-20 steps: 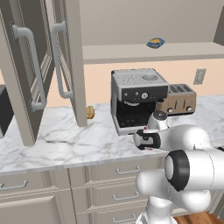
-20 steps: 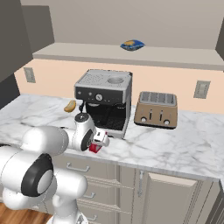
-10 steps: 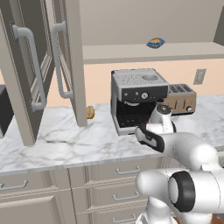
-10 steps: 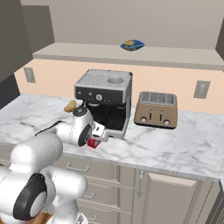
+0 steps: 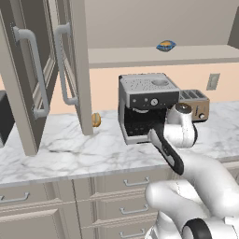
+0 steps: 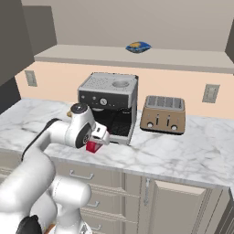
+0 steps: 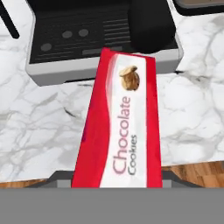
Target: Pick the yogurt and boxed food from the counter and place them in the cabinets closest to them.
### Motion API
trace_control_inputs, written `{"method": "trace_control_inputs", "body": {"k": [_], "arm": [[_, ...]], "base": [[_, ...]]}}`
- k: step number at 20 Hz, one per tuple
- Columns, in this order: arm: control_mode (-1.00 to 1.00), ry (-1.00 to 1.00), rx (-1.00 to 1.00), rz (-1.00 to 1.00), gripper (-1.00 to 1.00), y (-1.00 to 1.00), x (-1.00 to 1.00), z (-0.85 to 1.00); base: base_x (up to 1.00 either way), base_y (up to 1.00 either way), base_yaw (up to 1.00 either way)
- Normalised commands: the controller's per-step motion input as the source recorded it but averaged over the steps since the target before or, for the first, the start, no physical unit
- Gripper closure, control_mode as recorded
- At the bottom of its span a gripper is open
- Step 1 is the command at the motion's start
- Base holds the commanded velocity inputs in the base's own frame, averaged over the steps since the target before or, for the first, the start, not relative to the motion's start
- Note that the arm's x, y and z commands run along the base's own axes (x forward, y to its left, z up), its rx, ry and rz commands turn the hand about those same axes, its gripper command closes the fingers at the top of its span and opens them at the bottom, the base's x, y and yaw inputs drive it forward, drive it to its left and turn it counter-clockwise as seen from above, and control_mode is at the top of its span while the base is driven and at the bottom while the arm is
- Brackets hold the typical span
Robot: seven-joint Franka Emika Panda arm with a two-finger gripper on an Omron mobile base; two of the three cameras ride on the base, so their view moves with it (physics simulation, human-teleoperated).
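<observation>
Gripping the boxed food (image 7: 118, 127), the gripper (image 6: 97, 138) has its jaws closed on it. It hangs above the counter (image 6: 183, 155), before the coffee machine (image 6: 109, 98).

toaster (image 6: 163, 114) right of coffee machine (image 6: 109, 105)

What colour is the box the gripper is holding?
The boxed food is red with a white panel reading Chocolate Cookies, clearest in the hand view.
</observation>
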Motion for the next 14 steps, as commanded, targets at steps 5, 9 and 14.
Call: {"method": "trace_control_inputs", "body": {"k": [5,9,14], "arm": [[-1.0,-0.02,0.0,0.0,1.0,0.0,-0.59,0.63],[-1.0,-0.02,0.0,0.0,1.0,0.0,-0.52,0.73],[-1.0,-0.05,0.0,0.0,1.0,0.0,-0.54,0.76]], "base": [[0.0,0.0,0.0],[0.0,0.0,0.0],[0.0,0.0,0.0]]}}
